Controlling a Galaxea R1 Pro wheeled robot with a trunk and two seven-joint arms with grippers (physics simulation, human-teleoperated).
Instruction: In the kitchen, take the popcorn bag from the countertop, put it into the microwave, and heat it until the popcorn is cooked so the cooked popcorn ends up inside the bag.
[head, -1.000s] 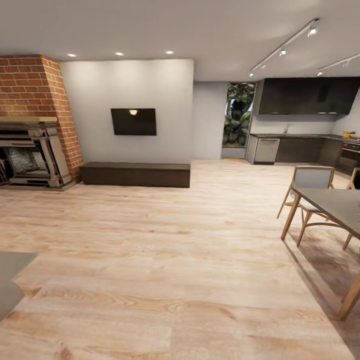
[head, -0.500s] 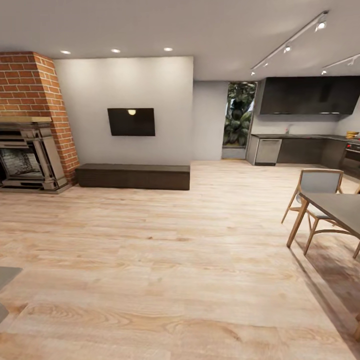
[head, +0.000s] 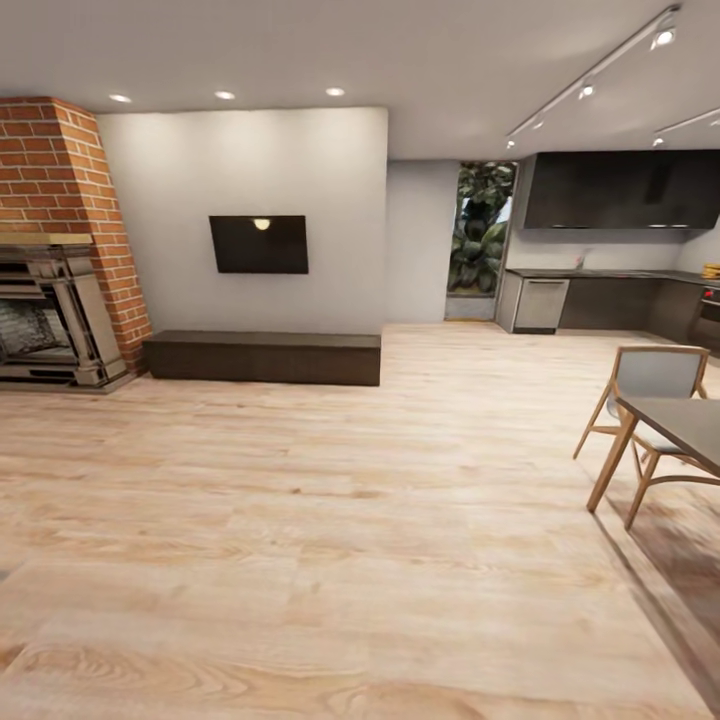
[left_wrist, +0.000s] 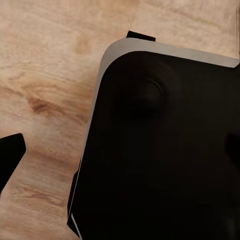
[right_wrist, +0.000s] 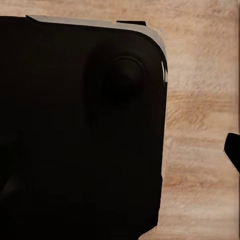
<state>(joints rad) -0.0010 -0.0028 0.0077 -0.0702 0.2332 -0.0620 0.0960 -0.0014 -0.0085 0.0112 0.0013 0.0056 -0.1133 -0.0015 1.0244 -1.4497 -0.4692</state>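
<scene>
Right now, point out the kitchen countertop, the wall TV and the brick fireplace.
countertop (head: 610, 272): head view, on its grey top edge above the dark cabinets.
wall TV (head: 259, 244): head view, middle of the dark screen.
brick fireplace (head: 62, 170): head view, on the brick chimney face.

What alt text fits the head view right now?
Open-plan room with pale wood floor: dark-cabineted kitchen far right, brick fireplace left, black wall-mounted TV above a long dark bench, wooden chair at a grey table.

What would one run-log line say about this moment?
phase: driving | room: living area, brick fireplace, wall TV | kitchen: far right | floor | dining table
</scene>
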